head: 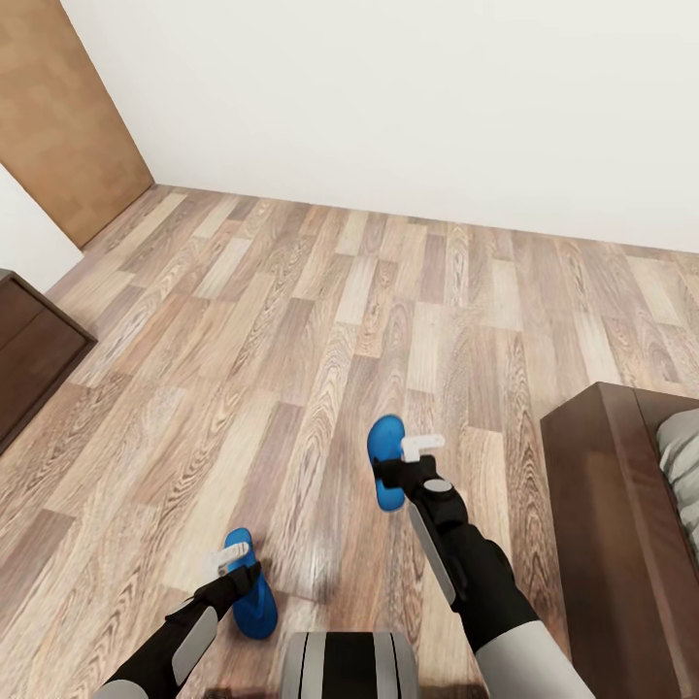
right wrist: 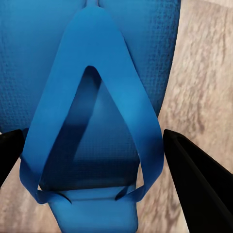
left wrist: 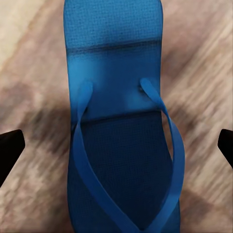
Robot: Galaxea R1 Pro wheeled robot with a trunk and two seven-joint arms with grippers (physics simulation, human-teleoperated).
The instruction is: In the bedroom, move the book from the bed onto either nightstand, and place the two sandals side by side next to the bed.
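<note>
Two blue sandals, one on floor under left end effector, one held in right end effector

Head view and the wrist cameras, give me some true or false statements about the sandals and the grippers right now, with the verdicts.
1. Both sandals are on the wood floor. False: the right one is held in the right gripper.
2. The left sandal and the right sandal touch each other. False: bare floor lies between them.
3. The left gripper has its fingers wide apart, either side of a sandal. True.
4. The right gripper is over the mattress. False: it is over a blue sandal, fingers either side of its strap.
5. The bed is at the left of the head view. False: its dark frame is at the right.
</note>
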